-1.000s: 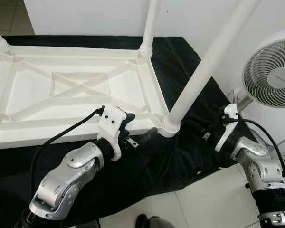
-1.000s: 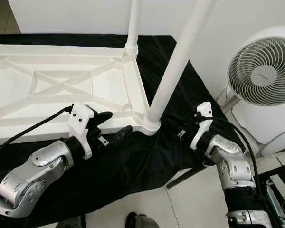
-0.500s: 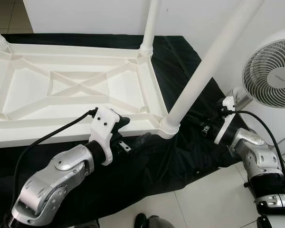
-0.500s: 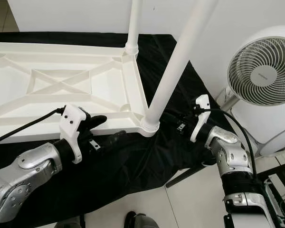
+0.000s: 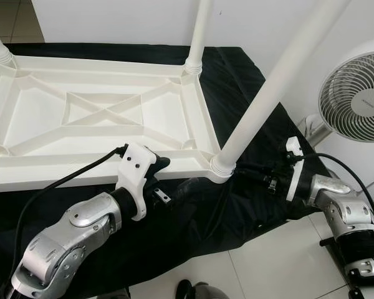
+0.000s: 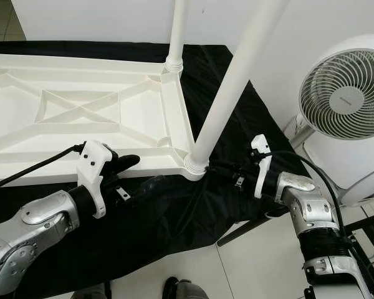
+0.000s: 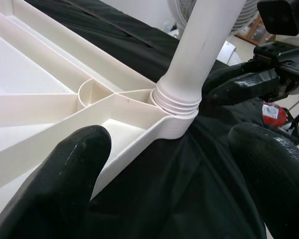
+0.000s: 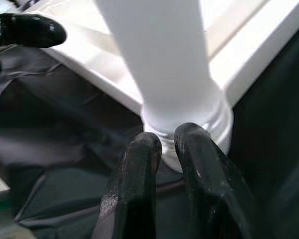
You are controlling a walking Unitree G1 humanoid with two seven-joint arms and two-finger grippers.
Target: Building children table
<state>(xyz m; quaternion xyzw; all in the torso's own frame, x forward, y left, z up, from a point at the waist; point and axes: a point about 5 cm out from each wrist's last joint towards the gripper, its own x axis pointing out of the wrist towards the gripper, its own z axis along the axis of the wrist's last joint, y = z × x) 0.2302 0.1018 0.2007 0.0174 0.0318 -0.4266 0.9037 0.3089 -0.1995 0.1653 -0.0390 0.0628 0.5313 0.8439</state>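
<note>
We have the white table (image 5: 100,118) upside down on the black cloth (image 5: 237,75): hollow plastic, we judge light, stiff and slick. Its near-right leg (image 5: 271,93) stands socketed; best gripped low at the collar. Our left gripper (image 7: 169,169) gapes beside the corner; our right gripper (image 8: 167,144), nearly closed, touches the collar.

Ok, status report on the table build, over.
Left hand open at the upturned tabletop's near edge. Right hand shut, empty, tips at the corner leg's base. Leg seated upright in its socket. Fan close on the right.
</note>
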